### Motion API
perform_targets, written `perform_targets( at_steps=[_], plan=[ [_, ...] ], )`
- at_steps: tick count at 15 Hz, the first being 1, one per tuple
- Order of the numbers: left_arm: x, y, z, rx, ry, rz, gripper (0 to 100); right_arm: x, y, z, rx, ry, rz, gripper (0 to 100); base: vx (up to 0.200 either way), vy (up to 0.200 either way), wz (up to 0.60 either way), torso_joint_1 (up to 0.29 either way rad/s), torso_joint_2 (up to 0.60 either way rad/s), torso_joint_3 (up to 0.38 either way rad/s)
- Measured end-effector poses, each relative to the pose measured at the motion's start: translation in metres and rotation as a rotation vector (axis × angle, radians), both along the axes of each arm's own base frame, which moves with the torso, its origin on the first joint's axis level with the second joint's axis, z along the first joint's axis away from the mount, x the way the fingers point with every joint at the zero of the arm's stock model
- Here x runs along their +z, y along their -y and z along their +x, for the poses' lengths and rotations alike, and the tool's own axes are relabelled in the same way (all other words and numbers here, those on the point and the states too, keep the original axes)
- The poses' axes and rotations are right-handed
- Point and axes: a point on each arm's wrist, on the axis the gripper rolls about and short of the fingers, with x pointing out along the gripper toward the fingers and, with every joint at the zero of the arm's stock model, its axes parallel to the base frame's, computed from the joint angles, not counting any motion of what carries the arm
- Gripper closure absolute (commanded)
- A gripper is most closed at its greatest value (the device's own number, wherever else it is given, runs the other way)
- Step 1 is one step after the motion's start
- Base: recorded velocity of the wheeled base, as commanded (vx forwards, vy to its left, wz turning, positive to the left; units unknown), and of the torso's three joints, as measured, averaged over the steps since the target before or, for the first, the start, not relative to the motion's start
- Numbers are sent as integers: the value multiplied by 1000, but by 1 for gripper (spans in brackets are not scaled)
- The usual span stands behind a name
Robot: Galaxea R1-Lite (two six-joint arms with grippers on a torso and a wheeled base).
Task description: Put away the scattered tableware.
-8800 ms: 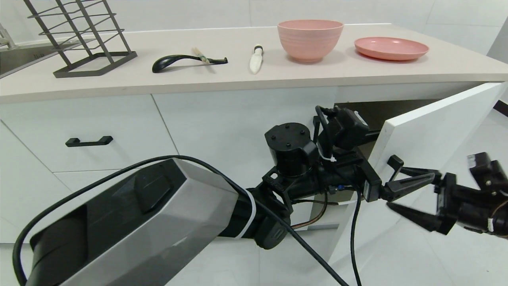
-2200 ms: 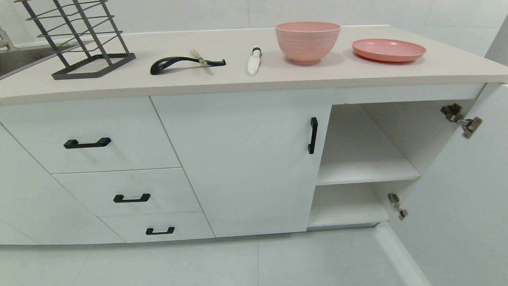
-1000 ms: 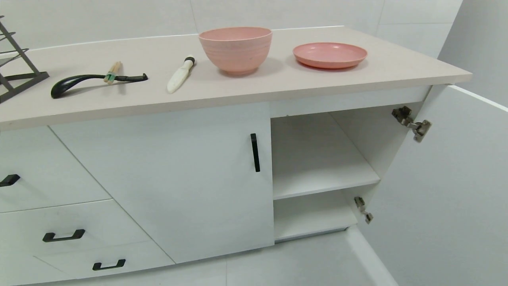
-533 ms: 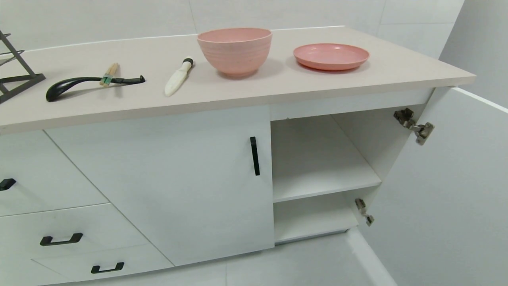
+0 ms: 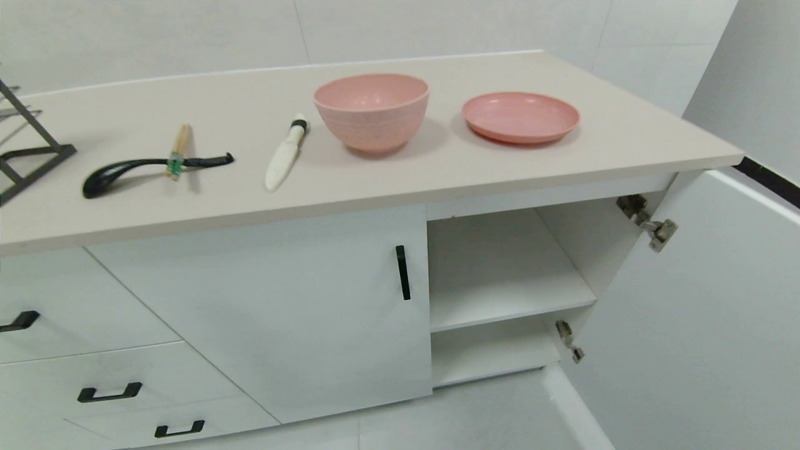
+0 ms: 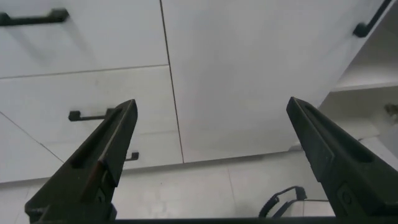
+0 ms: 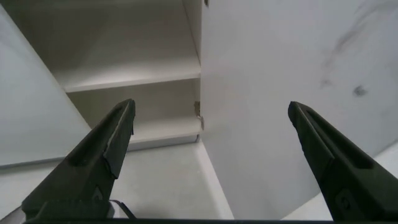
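On the beige counter (image 5: 562,162) stand a pink bowl (image 5: 371,112) and, to its right, a pink plate (image 5: 520,117). Left of the bowl lie a white knife with a black collar (image 5: 284,154), a black ladle (image 5: 144,169) and a pair of wooden chopsticks (image 5: 177,150) resting across its handle. My left gripper (image 6: 211,143) is open, held low in front of the drawer fronts (image 6: 87,93). My right gripper (image 7: 211,143) is open, held low facing the open cabinet's shelves (image 7: 134,78) and the edge of its door (image 7: 273,93).
The right cabinet door (image 5: 700,325) stands swung wide open, showing two bare shelves (image 5: 500,294). The neighbouring door with a black handle (image 5: 403,272) is shut. Drawers with black pulls (image 5: 109,392) are at the left. A black wire rack (image 5: 28,153) sits at the counter's left edge.
The head view has shifted right and risen, so I look down more on the counter. Both arms, seen at the door handle 8.8 s ago, have dropped out of that view; the door is fully open.
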Motion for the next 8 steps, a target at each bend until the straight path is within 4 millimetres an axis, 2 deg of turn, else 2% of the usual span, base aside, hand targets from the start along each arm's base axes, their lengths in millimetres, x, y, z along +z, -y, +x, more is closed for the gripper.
perform_targets(
  at_steps=[1, 4, 6, 7, 8],
  plan=[
    [0, 0, 0, 0, -1, 0, 0, 0, 0, 0, 0, 0, 0, 0, 0, 0, 0, 217, -564, -217],
    [0, 0, 0, -1, -2, 0, 0, 0, 0, 0, 1, 0, 1, 0, 200, 0, 0, 238, -504, -227],
    [0, 0, 0, 0, 0, 0, 0, 0, 0, 0, 0, 0, 3, 0, 200, 0, 0, 46, -493, -220],
    [0, 0, 0, 0, -1, -1, 0, 0, 0, 0, 0, 0, 2, 0, 0, 0, 0, 134, -505, -212],
    [0, 0, 0, 0, 0, -1, 0, 0, 0, 0, 0, 0, 3, 0, 0, 0, 0, 369, -466, -212]
  ],
)
